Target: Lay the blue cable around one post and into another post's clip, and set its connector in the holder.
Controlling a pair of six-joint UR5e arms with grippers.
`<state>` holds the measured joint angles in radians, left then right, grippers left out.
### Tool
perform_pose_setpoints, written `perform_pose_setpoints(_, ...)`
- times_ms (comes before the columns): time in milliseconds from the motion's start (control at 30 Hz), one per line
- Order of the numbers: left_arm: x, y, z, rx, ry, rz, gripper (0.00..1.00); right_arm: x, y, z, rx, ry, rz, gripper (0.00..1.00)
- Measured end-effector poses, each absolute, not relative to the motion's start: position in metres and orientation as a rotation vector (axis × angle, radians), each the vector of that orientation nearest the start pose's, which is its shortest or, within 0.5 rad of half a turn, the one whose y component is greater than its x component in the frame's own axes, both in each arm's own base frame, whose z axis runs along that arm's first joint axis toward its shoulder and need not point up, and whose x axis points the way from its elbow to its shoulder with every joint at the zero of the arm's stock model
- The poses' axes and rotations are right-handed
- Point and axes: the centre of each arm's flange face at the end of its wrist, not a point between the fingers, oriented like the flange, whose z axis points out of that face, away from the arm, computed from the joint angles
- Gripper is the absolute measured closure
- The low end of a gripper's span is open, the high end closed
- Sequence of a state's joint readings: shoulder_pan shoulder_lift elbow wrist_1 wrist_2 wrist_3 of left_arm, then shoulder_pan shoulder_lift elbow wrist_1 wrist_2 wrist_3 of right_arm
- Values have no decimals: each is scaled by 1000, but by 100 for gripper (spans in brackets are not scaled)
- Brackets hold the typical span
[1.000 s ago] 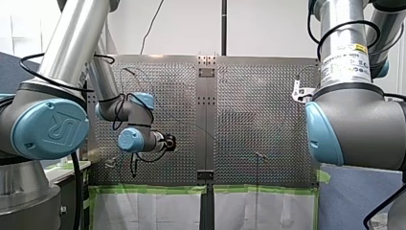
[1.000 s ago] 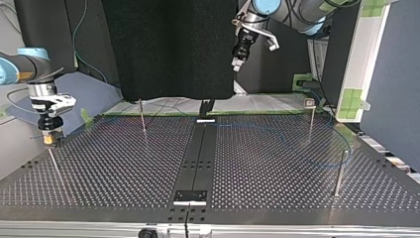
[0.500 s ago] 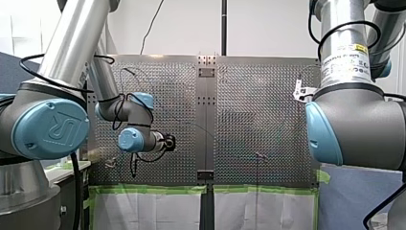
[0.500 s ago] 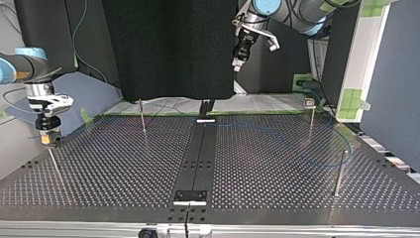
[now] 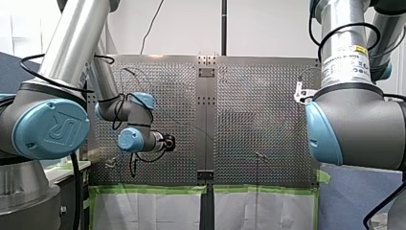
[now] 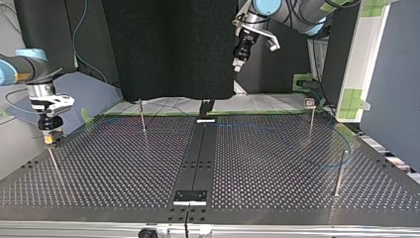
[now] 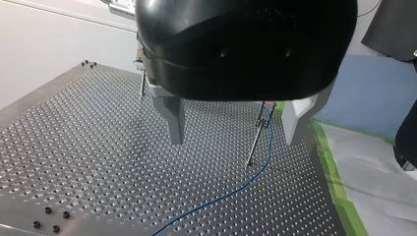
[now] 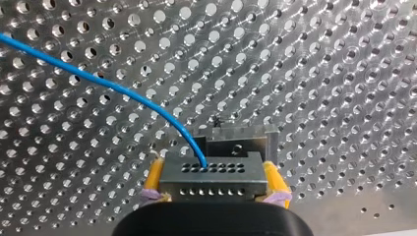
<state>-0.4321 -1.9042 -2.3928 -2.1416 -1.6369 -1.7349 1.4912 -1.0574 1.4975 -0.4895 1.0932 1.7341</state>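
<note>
Blue cable (image 8: 98,81) runs over the worktop (image 8: 319,73) to its connector (image 8: 212,183), clamped by the right pincer (image 8: 215,180) between yellow pads, about where it sat a second ago. Meanwhile the left pincer (image 7: 233,140) hangs wide open, empty, unmoved.

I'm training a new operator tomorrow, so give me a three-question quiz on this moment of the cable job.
1. True or false: my right end effector is gripping the connector.
2. Multiple choice: my left end effector is A) shut tight; B) open, holding nothing; C) out of every view.
3. Fill in the blank: the pads on my right end effector are ____ in colour.

Key: 1 true; 2 B; 3 yellow.
</note>
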Motion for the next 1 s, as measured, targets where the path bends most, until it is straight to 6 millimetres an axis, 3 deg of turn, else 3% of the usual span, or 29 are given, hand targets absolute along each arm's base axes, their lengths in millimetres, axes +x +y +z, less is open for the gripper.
perform_pose_setpoints(1000, 293, -271, 90, 186, 1744, -369, 2, 126, -677, 284, 1447, -1043, 1662, 100)
